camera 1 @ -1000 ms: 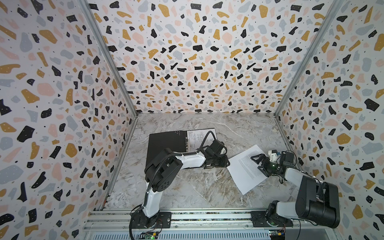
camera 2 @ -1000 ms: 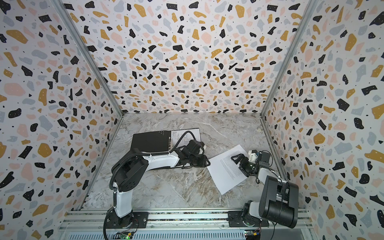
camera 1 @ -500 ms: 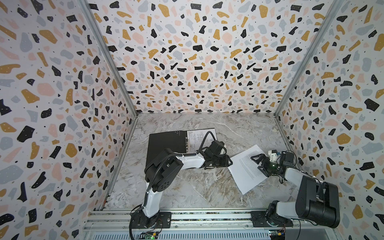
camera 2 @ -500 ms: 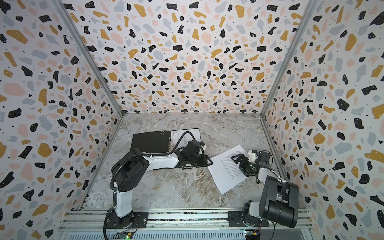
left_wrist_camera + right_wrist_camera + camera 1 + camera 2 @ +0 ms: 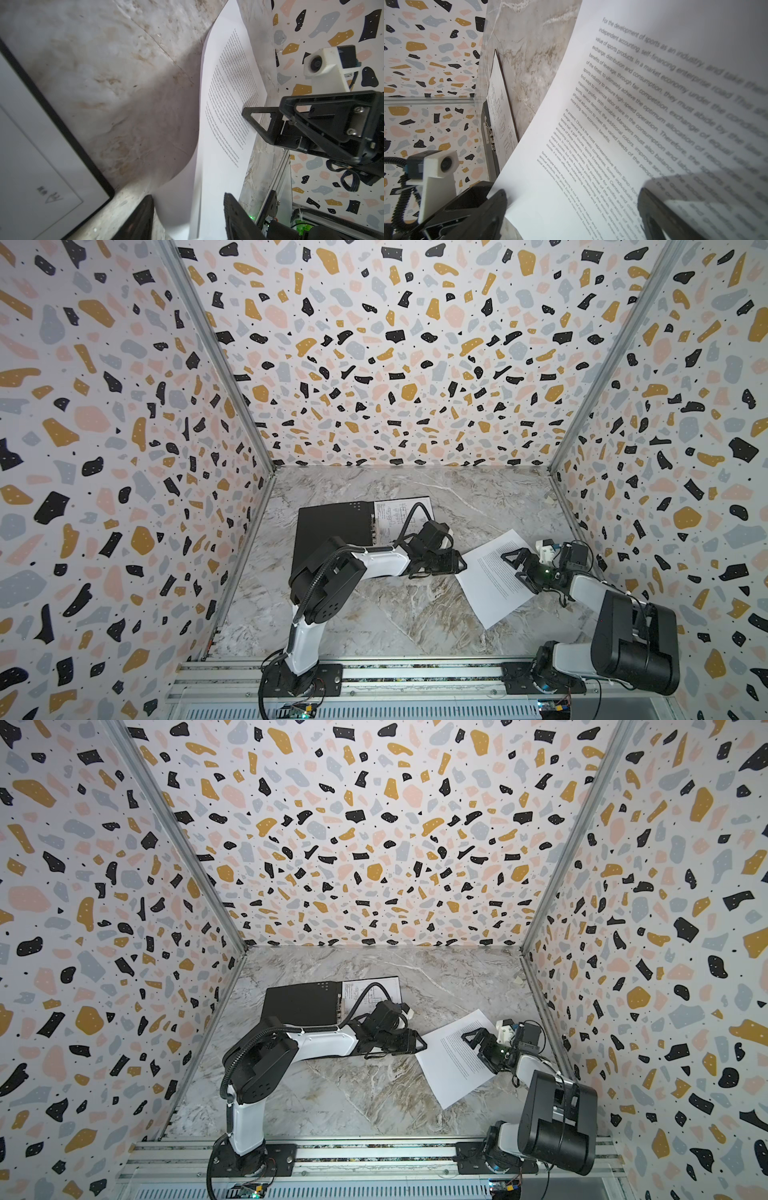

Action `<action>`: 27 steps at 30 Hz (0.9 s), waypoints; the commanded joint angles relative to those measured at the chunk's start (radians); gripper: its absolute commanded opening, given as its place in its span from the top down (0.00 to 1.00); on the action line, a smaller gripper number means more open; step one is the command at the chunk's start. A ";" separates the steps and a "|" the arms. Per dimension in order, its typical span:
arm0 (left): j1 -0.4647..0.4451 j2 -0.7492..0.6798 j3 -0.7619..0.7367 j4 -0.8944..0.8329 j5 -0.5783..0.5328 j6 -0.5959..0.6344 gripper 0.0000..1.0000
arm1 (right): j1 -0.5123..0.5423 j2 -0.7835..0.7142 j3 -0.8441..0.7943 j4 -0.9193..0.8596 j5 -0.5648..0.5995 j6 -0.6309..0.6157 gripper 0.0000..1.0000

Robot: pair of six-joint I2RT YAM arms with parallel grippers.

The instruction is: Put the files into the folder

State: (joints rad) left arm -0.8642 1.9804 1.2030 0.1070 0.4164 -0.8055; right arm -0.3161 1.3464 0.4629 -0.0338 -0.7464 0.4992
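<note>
Here, the text sheet [image 5: 490,589] is lying on the table [image 5: 395,614], right of the open folder [image 5: 332,526] bearing the diagram sheet [image 5: 401,512], which the left arm [image 5: 374,564] is partly hiding. The left gripper [image 5: 455,564], half-spread, is bracketing the text sheet's curled corner; the right gripper [image 5: 513,566], fully spread, is straddling its opposite edge.

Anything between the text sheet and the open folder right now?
Only the left end effector and its forearm, stretched across the table between the text sheet and the folder. No loose object shows there.
</note>
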 commanded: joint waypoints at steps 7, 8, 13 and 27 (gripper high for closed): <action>0.004 -0.034 -0.051 0.130 0.027 -0.052 0.44 | 0.003 0.040 0.064 -0.187 0.122 0.001 0.01; 0.004 -0.034 -0.052 0.131 0.024 -0.053 0.44 | 0.003 0.040 0.075 -0.194 0.126 -0.002 0.01; 0.003 -0.029 -0.057 0.172 0.035 -0.072 0.44 | 0.002 0.008 0.127 -0.253 0.170 -0.023 0.01; 0.037 -0.020 0.016 -0.017 -0.009 0.000 0.41 | -0.007 0.042 0.102 -0.254 0.266 -0.036 0.01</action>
State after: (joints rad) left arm -0.8471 1.9800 1.1805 0.1646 0.4328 -0.8471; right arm -0.3122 1.3693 0.5766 -0.2092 -0.6067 0.4843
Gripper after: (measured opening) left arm 0.585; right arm 0.990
